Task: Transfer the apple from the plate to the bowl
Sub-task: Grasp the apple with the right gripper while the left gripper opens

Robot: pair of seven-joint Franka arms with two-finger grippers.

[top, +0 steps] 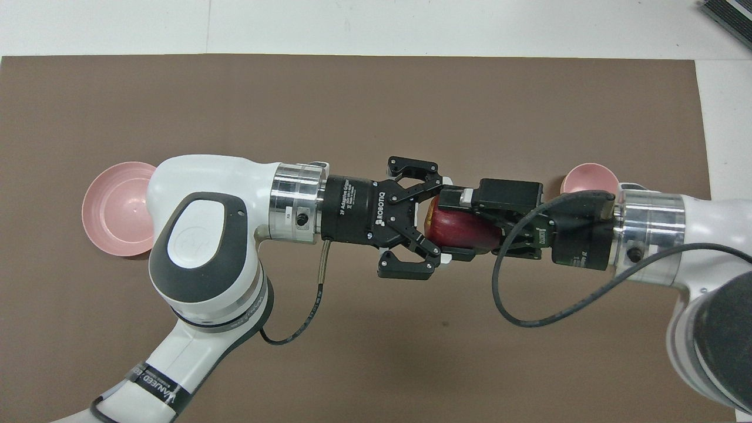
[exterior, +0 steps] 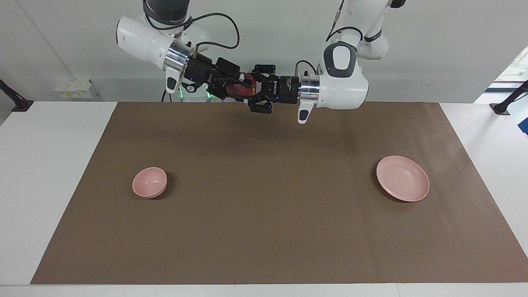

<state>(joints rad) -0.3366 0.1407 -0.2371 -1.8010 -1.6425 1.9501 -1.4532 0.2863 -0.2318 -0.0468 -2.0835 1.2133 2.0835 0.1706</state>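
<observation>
Overhead view shows 2 arms meeting in the air, high over the brown mat point(top: 376, 352) at the robots' end of the table point(exterior: 49, 173). Both grippers point at each other, and the apple point(top: 461, 232) is squeezed in between them. It is dark red, and it hangs in the air, not on the plate and not in the bowl. The left gripper point(top: 432, 226) has its black fingers point(top: 411, 267) closed on the apple, 1 on each side of the apple's end, so it is the one that grips the fruit. The right gripper point(top: 455, 226) has its fingers spread wide around the apple, 1 across the top of it and 1 under it, and I cannot tell if they touch it. In the facing view the apple point(exterior: 238, 90) is mostly hidden between the left gripper point(exterior: 251, 91) and the right gripper point(exterior: 241, 88), and only a bit of red peeks out. A little farther from the robots, the 2 pink dishes sit on the mat, well apart from each other. The plate point(exterior: 402, 178) is wide and flat, and it lies toward the left arm's end of the table with nothing on it. The bowl point(exterior: 149, 182) is small and deep, and it sits toward the right arm's end with nothing in it. In the overhead view the arms cover part of the plate point(top: 114, 208) and part of the bowl point(top: 587, 176).
</observation>
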